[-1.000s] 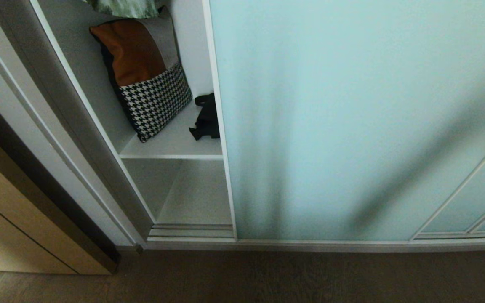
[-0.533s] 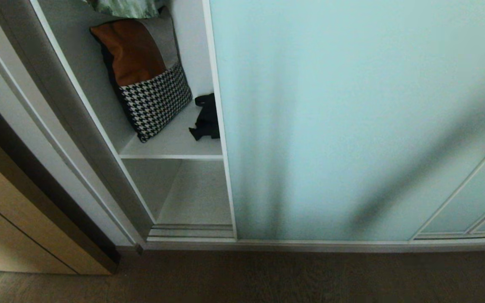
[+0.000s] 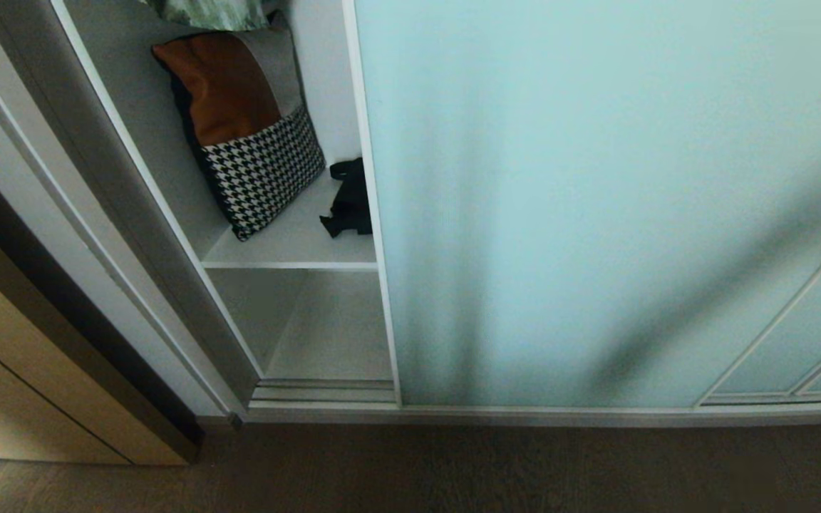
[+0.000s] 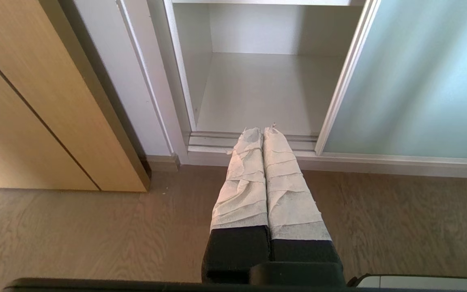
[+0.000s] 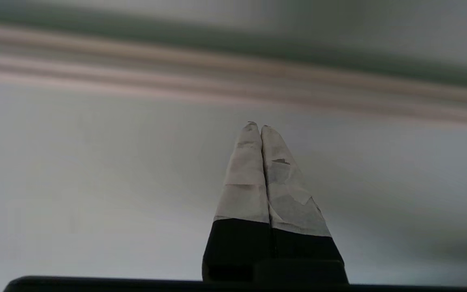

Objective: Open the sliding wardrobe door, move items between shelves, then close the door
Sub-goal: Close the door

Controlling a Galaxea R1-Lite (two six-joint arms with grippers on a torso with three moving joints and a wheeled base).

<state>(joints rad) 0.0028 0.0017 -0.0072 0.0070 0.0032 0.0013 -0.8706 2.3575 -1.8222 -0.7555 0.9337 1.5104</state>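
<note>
The sliding wardrobe door (image 3: 596,214), frosted pale aqua glass in a slim white frame, covers most of the wardrobe and leaves a gap at its left. In that gap a black fabric bundle (image 3: 350,199) lies on the upper white shelf (image 3: 296,246), partly hidden behind the door's edge. The lower shelf (image 3: 336,335) below it is bare. Neither arm shows in the head view. My left gripper (image 4: 262,129) is shut on nothing and hangs low over the floor, facing the lower shelf (image 4: 266,93). My right gripper (image 5: 257,125) is shut on nothing, close in front of the door's glass (image 5: 95,182).
A brown, grey and houndstooth cushion (image 3: 246,128) leans against the compartment's left wall on the upper shelf, with green fabric (image 3: 211,11) above it. A tan wood-grain door (image 3: 11,385) stands at the far left. The door track (image 3: 325,392) meets the dark wooden floor (image 3: 453,470).
</note>
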